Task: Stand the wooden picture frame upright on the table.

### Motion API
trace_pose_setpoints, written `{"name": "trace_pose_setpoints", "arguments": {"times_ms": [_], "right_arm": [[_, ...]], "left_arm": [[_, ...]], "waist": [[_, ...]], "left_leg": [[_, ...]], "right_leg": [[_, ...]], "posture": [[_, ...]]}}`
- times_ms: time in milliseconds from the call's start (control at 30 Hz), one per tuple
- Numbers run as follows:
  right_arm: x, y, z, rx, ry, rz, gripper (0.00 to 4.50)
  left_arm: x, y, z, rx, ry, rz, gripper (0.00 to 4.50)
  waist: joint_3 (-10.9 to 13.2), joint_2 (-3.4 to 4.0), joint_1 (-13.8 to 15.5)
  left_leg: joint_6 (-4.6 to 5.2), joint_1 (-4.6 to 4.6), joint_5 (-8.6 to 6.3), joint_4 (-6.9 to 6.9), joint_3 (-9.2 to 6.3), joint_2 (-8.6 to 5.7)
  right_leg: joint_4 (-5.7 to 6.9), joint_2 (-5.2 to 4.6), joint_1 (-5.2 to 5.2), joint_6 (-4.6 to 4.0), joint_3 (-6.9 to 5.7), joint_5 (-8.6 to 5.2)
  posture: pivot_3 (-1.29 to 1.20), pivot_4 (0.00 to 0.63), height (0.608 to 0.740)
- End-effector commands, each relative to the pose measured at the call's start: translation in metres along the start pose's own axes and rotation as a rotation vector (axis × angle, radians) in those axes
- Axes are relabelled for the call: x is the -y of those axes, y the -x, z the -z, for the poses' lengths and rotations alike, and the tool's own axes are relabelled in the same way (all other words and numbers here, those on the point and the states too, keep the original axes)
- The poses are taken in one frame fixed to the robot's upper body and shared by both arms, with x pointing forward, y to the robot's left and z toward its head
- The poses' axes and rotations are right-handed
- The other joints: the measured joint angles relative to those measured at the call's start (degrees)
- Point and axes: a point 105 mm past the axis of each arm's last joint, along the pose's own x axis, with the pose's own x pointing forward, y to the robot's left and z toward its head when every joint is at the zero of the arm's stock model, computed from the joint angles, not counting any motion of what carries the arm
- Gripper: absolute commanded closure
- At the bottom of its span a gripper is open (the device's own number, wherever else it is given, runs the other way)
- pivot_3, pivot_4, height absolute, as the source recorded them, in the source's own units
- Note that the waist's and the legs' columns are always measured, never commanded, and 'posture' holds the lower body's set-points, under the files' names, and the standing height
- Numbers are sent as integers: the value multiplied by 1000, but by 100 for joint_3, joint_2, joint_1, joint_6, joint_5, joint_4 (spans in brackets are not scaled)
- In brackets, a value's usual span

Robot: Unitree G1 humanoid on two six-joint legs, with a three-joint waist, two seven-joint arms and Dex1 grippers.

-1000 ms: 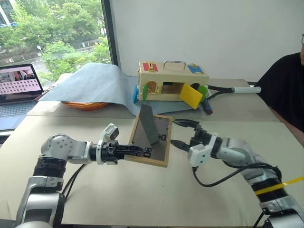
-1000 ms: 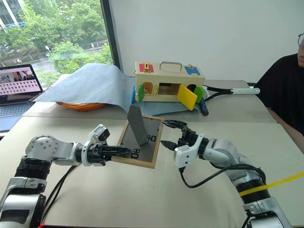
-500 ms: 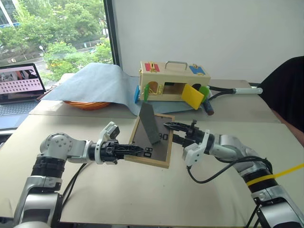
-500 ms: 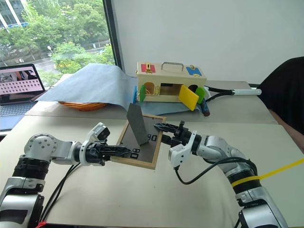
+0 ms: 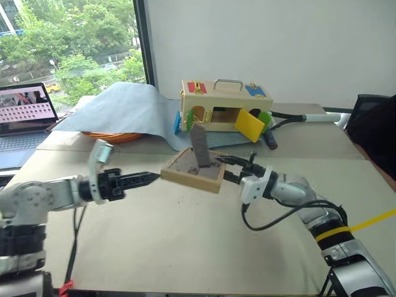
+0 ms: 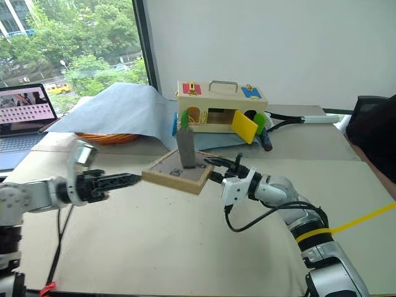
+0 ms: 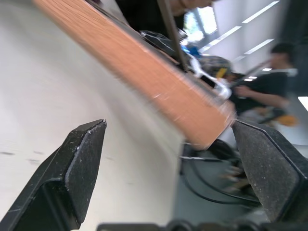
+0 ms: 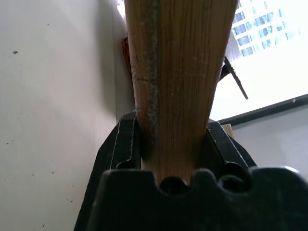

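Note:
The wooden picture frame [image 5: 189,175] hangs just above the table [image 5: 185,247], tilted nearly flat, dark back panel up. Its fold-out stand [image 5: 199,150] sticks upward. My right gripper [image 5: 228,168] is shut on the frame's right edge; in the right wrist view the light-wood edge [image 8: 178,72] sits clamped between both fingers [image 8: 126,144]. To the frame's left my left gripper [image 5: 150,177] is open and level, its tips just short of the frame's near corner. The left wrist view has the wooden edge [image 7: 144,77] ahead of the spread fingers [image 7: 82,159], untouched.
Behind the frame stands a wooden box with coloured flaps [image 5: 223,108]. A blue-grey cloth [image 5: 124,108] covers an orange basket [image 5: 111,136] at the back left, next to a laptop [image 5: 25,111]. A person in dark clothing [image 5: 374,124] is at the far right.
My left gripper opened, let go of the frame and drew back to the left. My right gripper closed on the frame's right edge and lifted it off the table toward level.

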Motion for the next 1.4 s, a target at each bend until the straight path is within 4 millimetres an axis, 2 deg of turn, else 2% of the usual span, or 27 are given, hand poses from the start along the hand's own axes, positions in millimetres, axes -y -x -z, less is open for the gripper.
{"name": "trace_pose_setpoints", "arguments": {"times_ms": [33, 167, 233, 367, 467, 600, 833, 1100, 1167, 1200, 1267, 1400], "right_arm": [[16, 0, 1, 28, -548, 5, 3251], [-1, 1, 2, -20, -977, -151, 3256], [-5, -1, 3, -32, -1091, -178, 3260], [-17, -8, 21, -89, -1296, -207, 3260], [-27, -9, 36, -125, -1354, -202, 3261], [-39, -11, 44, -155, -1431, -238, 3262], [-70, -14, 26, -155, -1442, -404, 3266], [-86, -13, 17, -185, -1327, -433, 3277], [-82, -13, 14, -172, -1318, -422, 2277], [-79, -13, 10, -155, -1329, -426, 2164], [-71, -10, 6, -131, -1337, -418, 1313], [-54, 4, 5, -121, -1355, -368, 37]], "left_arm": [[11, 12, -10, 35, -189, -22, 0], [14, 10, 1, 42, -215, -23, 0], [14, 7, 7, 39, -220, -23, 0], [16, 3, 15, 52, -214, -16, 0], [16, 3, 16, 60, -219, -21, 0], [16, 3, 18, 56, -230, -31, 0], [14, 5, 20, 43, -246, -44, 0], [10, 0, 20, 37, -259, -44, 0], [8, -2, 21, 31, -257, -46, 0], [8, -3, 21, 23, -261, -48, 0], [6, -4, 22, 14, -268, -51, 0], [3, -1, 23, -2, -286, -63, 0]], "waist": [[0, 0, 3], [2, 3, 65], [2, 3, 60], [2, 2, 35], [2, 2, 22], [2, 3, 10], [2, 3, -11], [1, 3, -10], [1, 3, -10], [0, 1, -5], [4, 6, 6], [4, 7, 25]], "left_leg": [[0, 0, 0, 0, -1, 0], [0, 0, 0, 5, -4, 0], [0, 0, 0, 5, -3, 0], [1, -2, 0, 3, -2, 0], [1, -2, 1, 2, -1, 0], [1, -2, 0, -3, 0, 0], [1, 4, 0, -4, -1, 0], [1, 4, 0, -8, 0, 1], [1, 5, 0, -9, 0, 0], [1, 5, 0, -9, 0, 1], [1, 2, 0, -8, 3, 0], [1, -2, 0, -8, 4, 0]], "right_leg": [[-1, 0, 3, 0, 0, 0], [-1, -1, 6, 0, -6, 0], [-3, -1, 4, 0, -5, 0], [-2, 0, -4, 0, -5, -1], [-4, 0, -4, 1, -4, -1], [-7, 0, -5, 1, -3, -1], [-5, 0, -2, 10, -4, -6], [-6, 0, -3, 14, -4, -10], [-7, 0, -2, 14, -4, -10], [-7, 0, -2, 14, -4, -10], [-7, 0, -5, 14, -2, -10], [-7, 0, -8, 13, -1, -9]], "posture": [[0, 150, 670], [0, 150, 670], [0, 150, 670], [0, 150, 670], [0, 150, 670], [0, 150, 670], [0, 150, 670], [0, 150, 670], [0, 150, 670], [0, 150, 670], [0, 150, 670], [0, 150, 670]]}}
